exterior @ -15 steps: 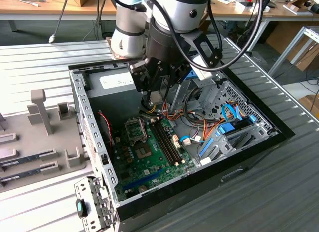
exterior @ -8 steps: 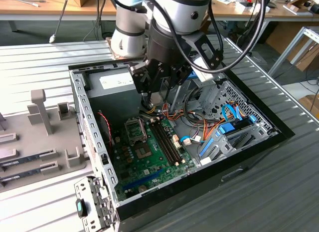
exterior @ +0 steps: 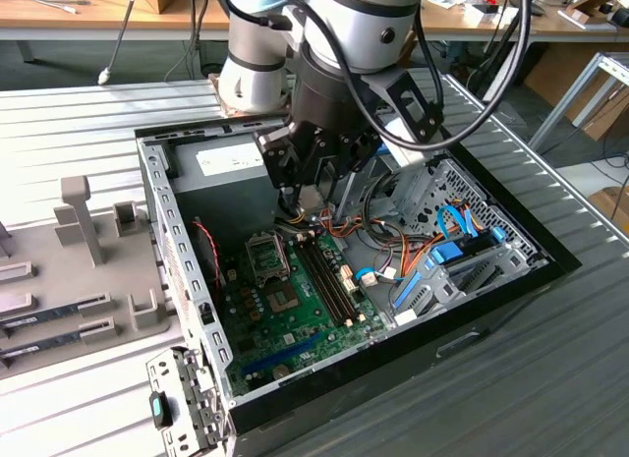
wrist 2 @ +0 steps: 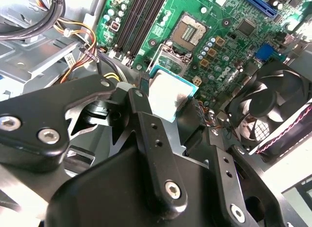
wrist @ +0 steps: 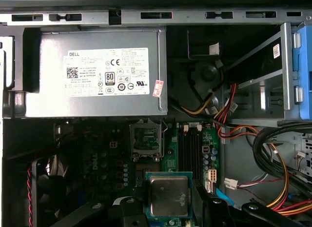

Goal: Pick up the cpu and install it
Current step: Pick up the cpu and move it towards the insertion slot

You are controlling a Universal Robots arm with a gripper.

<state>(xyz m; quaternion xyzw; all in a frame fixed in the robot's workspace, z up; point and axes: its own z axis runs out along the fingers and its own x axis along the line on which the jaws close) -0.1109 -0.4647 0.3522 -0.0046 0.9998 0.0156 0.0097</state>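
Observation:
My gripper (exterior: 307, 194) hangs inside the open computer case (exterior: 177, 243), above the back of the green motherboard (exterior: 295, 314). It is shut on the cpu (wrist: 168, 195), a small square chip with a silvery top and green edge, held flat between the black fingers (wrist 2: 141, 107). In the second wrist view the cpu (wrist 2: 165, 90) is lit up between the fingers, above the board. The open socket (wrist: 146, 139) lies a short way beyond the chip and shows a bare metal frame. That socket (exterior: 267, 256) sits just below and in front of the gripper in the exterior view.
The grey power-supply box (wrist: 92, 73) fills the case's back corner close to the gripper. Black memory slots (exterior: 329, 275) run beside the socket. Orange and red cables (exterior: 393, 251) and a metal drive cage (exterior: 462, 226) lie toward the exterior view's right. A black fan (wrist 2: 273, 105) sits near the socket.

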